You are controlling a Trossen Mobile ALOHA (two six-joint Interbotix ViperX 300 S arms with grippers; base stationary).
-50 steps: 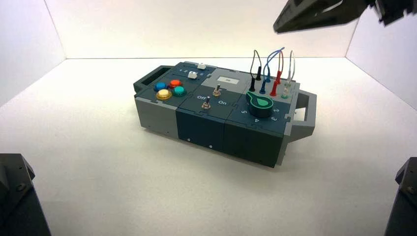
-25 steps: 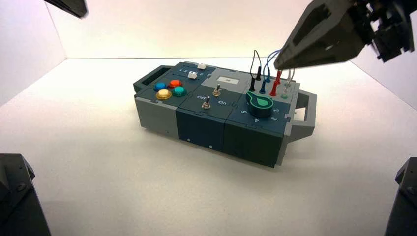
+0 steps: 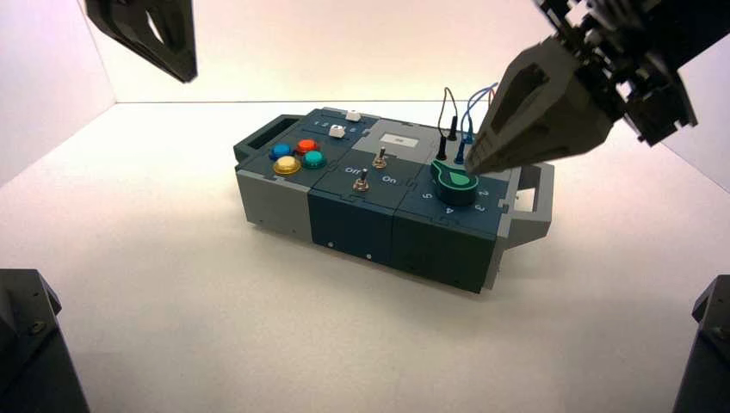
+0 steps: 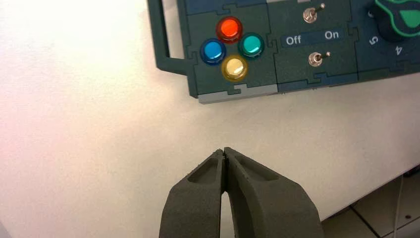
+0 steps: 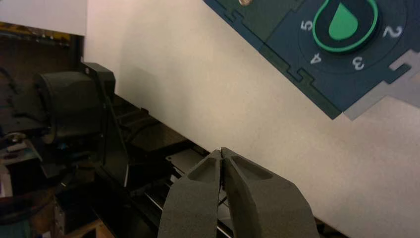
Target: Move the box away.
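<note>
Both claws pinched empty, poised above the table.
Right gripper [image 3: 475, 162] hangs over bare table on the near side of the box; left gripper [image 4: 224, 153] sits high, near the buttons — likely shut for pushing.

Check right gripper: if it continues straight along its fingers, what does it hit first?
Likely bare table on the near side of the box, not the box itself. The right gripper, fingers shut, points past the green dial; depth unclear.

My left hand [image 4: 224, 154] and right hand [image 5: 221, 154]: matte dark-grey wedge fingers [image 4: 195, 208], recessed hollows near tips, black bracketed wrist housing [image 3: 658, 52].
</note>
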